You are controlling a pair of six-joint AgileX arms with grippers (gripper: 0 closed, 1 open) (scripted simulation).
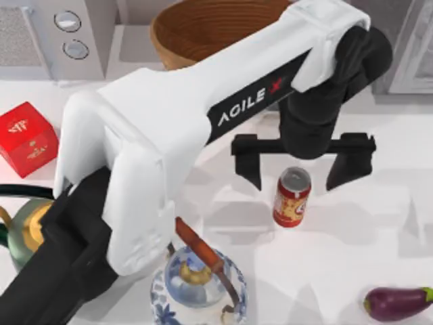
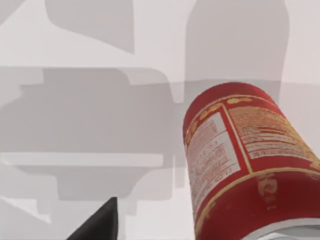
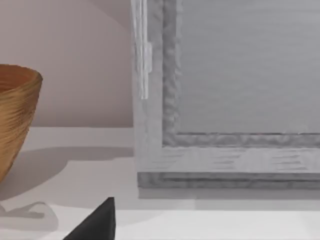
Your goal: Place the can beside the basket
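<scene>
The red can (image 1: 292, 196) with a cream-gold label and silver top stands upright on the white table, right of centre. My left gripper (image 1: 298, 168) hangs open just above and behind it, one black finger on each side of the can's top and neither touching it. The left wrist view shows the can (image 2: 250, 160) close up, with one dark fingertip (image 2: 100, 222) off to its side. The wicker basket (image 1: 203, 30) sits at the back, partly under the left arm. The right wrist view shows the basket's wall (image 3: 15, 115) and one fingertip (image 3: 97, 225) of my open right gripper.
A red cube box (image 1: 27, 139) sits at the left. A green-gold kettle (image 1: 24, 230) and a blue-and-white kettle (image 1: 199, 284) stand near the front. An eggplant (image 1: 398, 302) lies at the front right. A grey appliance (image 1: 61, 34) is at the back left, and a grey framed panel (image 3: 225, 100) stands at the back.
</scene>
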